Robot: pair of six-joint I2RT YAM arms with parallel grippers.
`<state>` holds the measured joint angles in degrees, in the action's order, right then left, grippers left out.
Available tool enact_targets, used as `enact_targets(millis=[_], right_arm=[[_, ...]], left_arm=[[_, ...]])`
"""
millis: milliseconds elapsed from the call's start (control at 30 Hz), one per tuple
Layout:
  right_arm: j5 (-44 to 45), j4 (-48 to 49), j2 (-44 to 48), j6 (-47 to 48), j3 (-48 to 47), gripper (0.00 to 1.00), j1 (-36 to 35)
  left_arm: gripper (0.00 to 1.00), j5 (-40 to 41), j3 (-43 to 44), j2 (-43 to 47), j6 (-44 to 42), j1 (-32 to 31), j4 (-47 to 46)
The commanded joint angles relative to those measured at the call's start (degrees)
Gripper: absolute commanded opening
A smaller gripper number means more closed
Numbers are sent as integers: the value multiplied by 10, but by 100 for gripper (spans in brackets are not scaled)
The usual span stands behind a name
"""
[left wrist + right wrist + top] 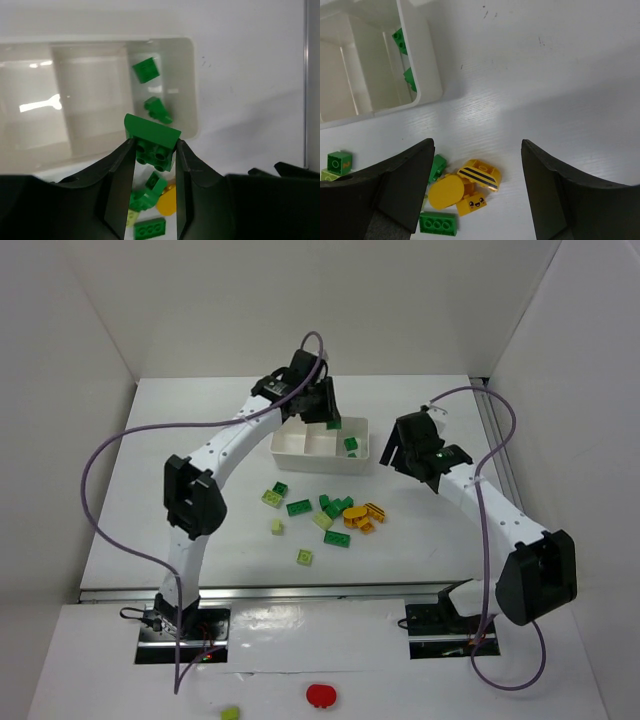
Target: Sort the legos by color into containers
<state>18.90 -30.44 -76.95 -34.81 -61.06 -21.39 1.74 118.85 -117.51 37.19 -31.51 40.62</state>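
A dark green lego (152, 135) is pinched, studs toward the wrist camera, between the fingertips of my left gripper (156, 150), which is shut on it. It hangs over the white tray (192, 75), by the right-hand container. In the top view the left gripper (333, 423) is above the tray (290, 455). Two dark green legos (146, 69) (157, 110) lie in that right container; the other two look empty. My right gripper (477, 145) stands open above the table, right of the tray, with orange-yellow legos (480, 173) below it. Loose legos (336, 538) are scattered in front of the tray.
The pile holds dark green (298, 507), lime (273, 495) (304, 557) and orange-yellow (360, 515) pieces. A red round object (321, 695) and a lime brick (230, 713) lie on the near ledge by the arm bases. White walls enclose the table on three sides.
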Motion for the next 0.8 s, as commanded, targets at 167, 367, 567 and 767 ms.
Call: enact_targets(millis=[167,367,567,767], right_arm=[[55,-61,52,-19,-5,77,8],[60,-80,52,-25,1,77,13],[41,-49,22,-25,1,77,19],[11,-12,-8,-4,1,77,24]], left_arm=[[58,-132,179,-170,0,-7,-48],[94,-162,157,-146,-10,-7,-76],[80,-54,-129,53,-84,-7,-90],[88,55,-397,232,-140,-14,-90]])
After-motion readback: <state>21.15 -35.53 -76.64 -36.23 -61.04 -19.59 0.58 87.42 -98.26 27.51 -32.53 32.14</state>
